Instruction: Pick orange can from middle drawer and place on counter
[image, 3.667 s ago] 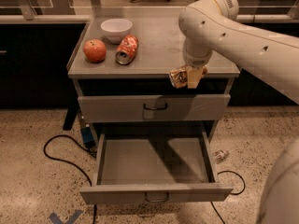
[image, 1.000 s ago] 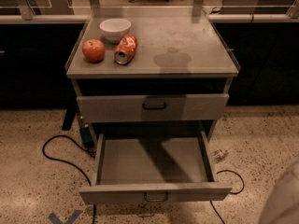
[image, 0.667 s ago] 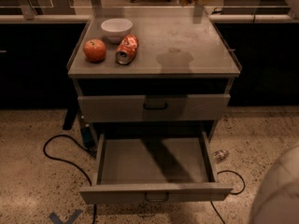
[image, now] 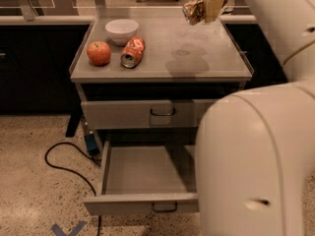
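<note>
— Where do we see the small shiny bronze-orange metallic drink can (image: 193,11)?
— We see it held in the air over the far right part of the broad flat grey metal counter (image: 206,65), pinched between the jaws of the tan two-finger gripper (image: 203,8) at the top of the view.
— And the wide shallow grey metal drawer (image: 142,178)?
— We find it pulled open low down, under a closed grey drawer front (image: 128,114) with a dark loop handle.
— What else do we note?
— On the counter's left we see a round orange-red fruit (image: 99,52), a red-orange and white can (image: 133,51) lying on its side just beside it, and a white bowl (image: 121,29) behind them. Our bulky white arm (image: 251,161) fills the right foreground.
</note>
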Controlling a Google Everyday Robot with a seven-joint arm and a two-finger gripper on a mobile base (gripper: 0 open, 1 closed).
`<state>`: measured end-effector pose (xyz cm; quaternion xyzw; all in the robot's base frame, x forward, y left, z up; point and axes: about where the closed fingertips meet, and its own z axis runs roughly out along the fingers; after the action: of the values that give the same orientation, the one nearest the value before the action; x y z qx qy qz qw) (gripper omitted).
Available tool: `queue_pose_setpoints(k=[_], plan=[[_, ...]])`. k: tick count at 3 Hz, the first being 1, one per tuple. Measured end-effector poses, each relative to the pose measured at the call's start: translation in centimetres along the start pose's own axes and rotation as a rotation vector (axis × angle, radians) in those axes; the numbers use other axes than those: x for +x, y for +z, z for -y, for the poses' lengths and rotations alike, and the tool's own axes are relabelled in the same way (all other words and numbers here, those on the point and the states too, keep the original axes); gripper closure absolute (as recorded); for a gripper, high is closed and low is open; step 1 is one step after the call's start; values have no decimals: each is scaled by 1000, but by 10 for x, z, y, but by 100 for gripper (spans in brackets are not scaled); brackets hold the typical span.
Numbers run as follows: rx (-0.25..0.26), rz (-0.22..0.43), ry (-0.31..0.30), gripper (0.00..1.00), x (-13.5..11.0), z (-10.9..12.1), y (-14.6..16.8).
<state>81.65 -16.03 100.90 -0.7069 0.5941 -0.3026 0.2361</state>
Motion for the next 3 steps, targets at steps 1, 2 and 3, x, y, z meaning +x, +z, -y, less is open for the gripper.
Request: queue_pose_setpoints(k=[1, 2, 3], plan=[[-47, 52, -29, 100, -9, -6, 70], [-47, 52, -29, 100, -9, -6, 70], [-103, 122, -2, 100, -10, -31, 79]])
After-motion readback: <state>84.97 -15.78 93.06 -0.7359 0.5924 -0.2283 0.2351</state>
